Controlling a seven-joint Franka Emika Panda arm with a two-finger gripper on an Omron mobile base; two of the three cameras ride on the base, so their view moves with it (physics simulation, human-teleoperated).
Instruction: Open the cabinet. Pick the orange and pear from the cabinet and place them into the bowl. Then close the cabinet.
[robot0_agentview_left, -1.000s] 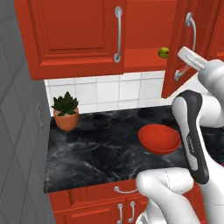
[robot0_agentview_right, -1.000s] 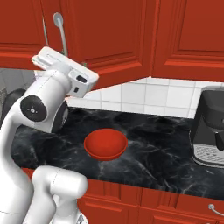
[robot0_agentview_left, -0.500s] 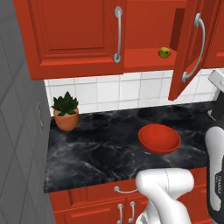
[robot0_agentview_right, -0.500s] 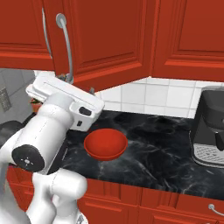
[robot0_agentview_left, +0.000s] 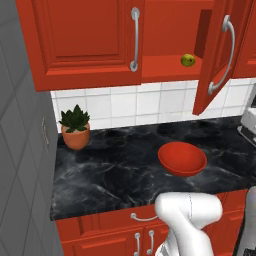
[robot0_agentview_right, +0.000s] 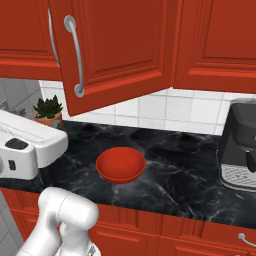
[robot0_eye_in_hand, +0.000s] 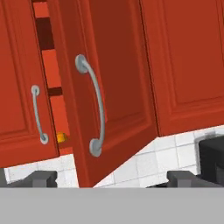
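Claw (robot0_eye_in_hand: 111, 178): spread wide, empty, dark tips (robot0_eye_in_hand: 41, 177) low in hand view, off the handle.
Glossy red wall cabinet (robot0_agentview_left: 90, 45): right door (robot0_eye_in_hand: 109, 87) ajar, long silver handle (robot0_eye_in_hand: 92, 109) upright.
Small yellow-green pear (robot0_agentview_left: 188, 60): on shelf, about 11 o'clock past door edge.
Bright-orange fruit (robot0_eye_in_hand: 61, 138): sliver in gap, 10 o'clock from claw.
Wide shallow red bowl (robot0_agentview_left: 182, 159): on black marble surface (robot0_agentview_left: 110, 165), below shelf.
Next: judged, reach round door's left edge.

Potted green plant in a terracotta pot (robot0_agentview_left: 75, 131) at the rear left of the black marbled worktop (robot0_agentview_left: 120, 170), against the white tiled backsplash (robot0_agentview_left: 125, 106). Dark coffee machine (robot0_agentview_right: 239, 152) at the right end of the worktop, beside the tiles. Red base cabinets (robot0_agentview_left: 120, 237) with small silver handles below. Grey wall panel (robot0_agentview_left: 22, 165) at left.
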